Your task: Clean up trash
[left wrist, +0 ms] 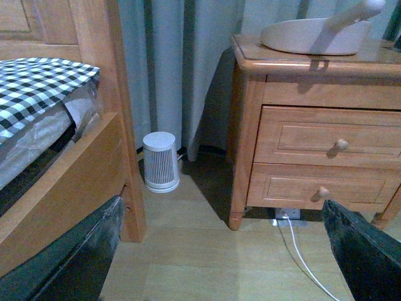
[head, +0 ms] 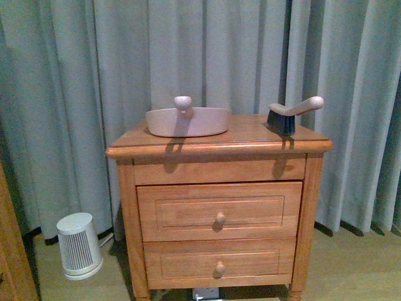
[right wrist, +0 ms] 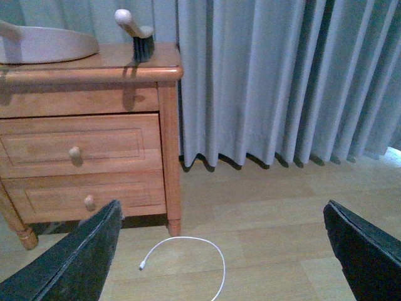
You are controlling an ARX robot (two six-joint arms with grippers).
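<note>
Hovering low near floor [left wrist: 188,269]: left end effector [left wrist: 220,205] spread wide, empty; right end effector [right wrist: 221,205] likewise.

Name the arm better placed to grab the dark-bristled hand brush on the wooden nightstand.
Right. The dark-bristled hand brush stands at the wooden nightstand's right end, on that arm's side; the pinkish dustpan lies further left. The right tool is open.

The left gripper [left wrist: 222,208] and the right gripper [right wrist: 222,208] each hold their jaws spread wide, dark fingers [left wrist: 75,257] showing at the frame's lower corners, gripping nothing.
</note>
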